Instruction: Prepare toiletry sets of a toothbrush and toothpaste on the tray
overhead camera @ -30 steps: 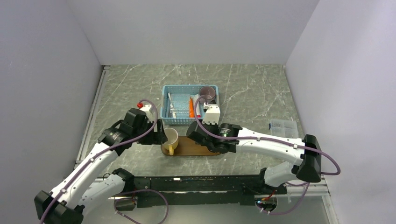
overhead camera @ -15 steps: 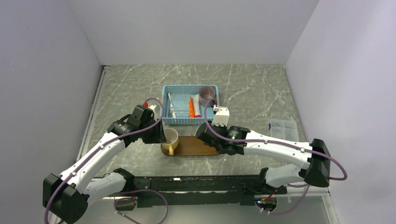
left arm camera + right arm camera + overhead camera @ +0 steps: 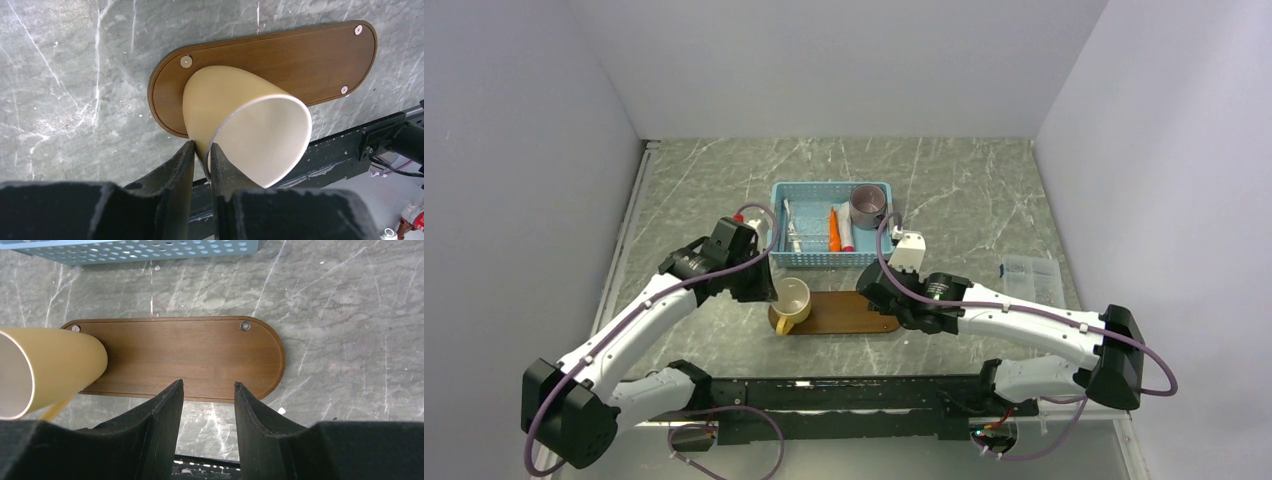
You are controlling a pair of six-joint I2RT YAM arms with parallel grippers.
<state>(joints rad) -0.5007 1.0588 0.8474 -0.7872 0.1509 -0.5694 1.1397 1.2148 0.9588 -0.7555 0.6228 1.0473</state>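
Marble table (image 3: 964, 180) — tray (image 3: 854, 312), blue basket (image 3: 816, 259), clear box (image 3: 1032, 272)

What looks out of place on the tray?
A yellow cup stands on the tray's left end, its rim pinched by the left gripper. It seems odd because the tray is meant for toothbrush and toothpaste, which lie in the blue basket.

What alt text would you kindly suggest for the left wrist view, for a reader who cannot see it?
The left claw pinches the wall of a pale yellow cup standing on one end of the dark wooden tray. The tray lies on a grey marbled table.
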